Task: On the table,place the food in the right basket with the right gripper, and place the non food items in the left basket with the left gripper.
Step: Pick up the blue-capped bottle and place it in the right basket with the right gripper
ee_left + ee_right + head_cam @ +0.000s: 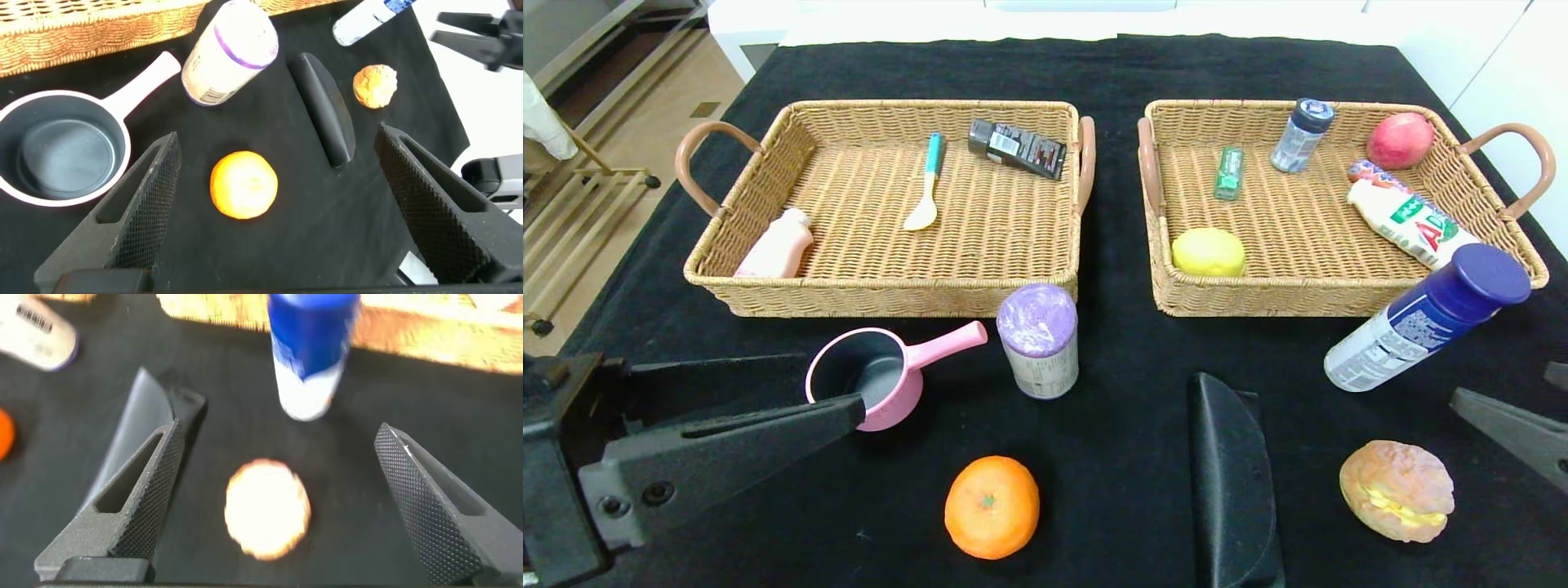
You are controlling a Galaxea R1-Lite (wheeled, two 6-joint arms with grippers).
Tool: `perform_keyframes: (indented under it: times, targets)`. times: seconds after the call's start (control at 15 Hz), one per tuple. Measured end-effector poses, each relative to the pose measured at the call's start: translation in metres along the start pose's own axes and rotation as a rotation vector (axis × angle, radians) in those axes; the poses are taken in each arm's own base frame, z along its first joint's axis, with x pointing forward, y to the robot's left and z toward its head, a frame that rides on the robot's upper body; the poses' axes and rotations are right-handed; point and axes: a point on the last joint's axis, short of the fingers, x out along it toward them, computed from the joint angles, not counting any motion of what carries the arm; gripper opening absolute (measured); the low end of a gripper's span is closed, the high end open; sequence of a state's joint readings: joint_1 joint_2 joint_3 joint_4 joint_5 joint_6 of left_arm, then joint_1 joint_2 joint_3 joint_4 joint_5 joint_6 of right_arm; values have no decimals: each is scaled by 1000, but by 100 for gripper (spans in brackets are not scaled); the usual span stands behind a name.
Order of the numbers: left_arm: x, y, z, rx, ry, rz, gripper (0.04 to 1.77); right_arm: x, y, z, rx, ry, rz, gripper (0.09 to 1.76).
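Observation:
On the black-draped table [1111,408] lie an orange [992,506], a tan cream bun [1396,490], a leaning blue-capped bottle [1425,318], a pink saucepan [870,380], a purple-lidded white canister [1038,339] and a black curved pouch [1232,482]. My left gripper [837,392] is open and empty, its tip well above the table, clear of the saucepan; its wrist view has the orange [243,185] between the fingers [155,188], below them. My right gripper [1500,382] is open and empty above the bun [267,508], with the bottle [310,351] beyond. The left basket [882,290] and right basket [1258,298] stand behind.
The left basket holds a pink bottle [778,245], a spatula [927,184] and a dark package [1018,149]. The right basket holds a yellow lump [1209,251], a green pack [1229,173], a small jar [1303,135], a red fruit [1400,140] and a white bottle [1409,216].

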State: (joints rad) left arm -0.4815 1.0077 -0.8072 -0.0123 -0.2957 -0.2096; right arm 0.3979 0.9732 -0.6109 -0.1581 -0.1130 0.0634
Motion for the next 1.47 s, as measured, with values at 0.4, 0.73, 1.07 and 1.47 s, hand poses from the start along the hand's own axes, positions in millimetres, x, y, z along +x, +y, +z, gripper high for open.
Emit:
perform_keyframes:
  times: [0.4, 0.73, 1.07, 1.47]
  targets:
    - [-5, -2, 2, 7, -19, -3, 172, 44, 4, 3, 34, -74, -101, 171]
    - [-8, -3, 2, 9, -28, -5, 172, 61, 4, 2, 57, -102, -133, 171]
    - [-9, -3, 2, 11, -33, -6, 172, 74, 2, 2, 75, -140, -170, 171]
    - [-9, -3, 3, 12, -36, -7, 172, 83, 1, -2, 84, -150, -179, 171]
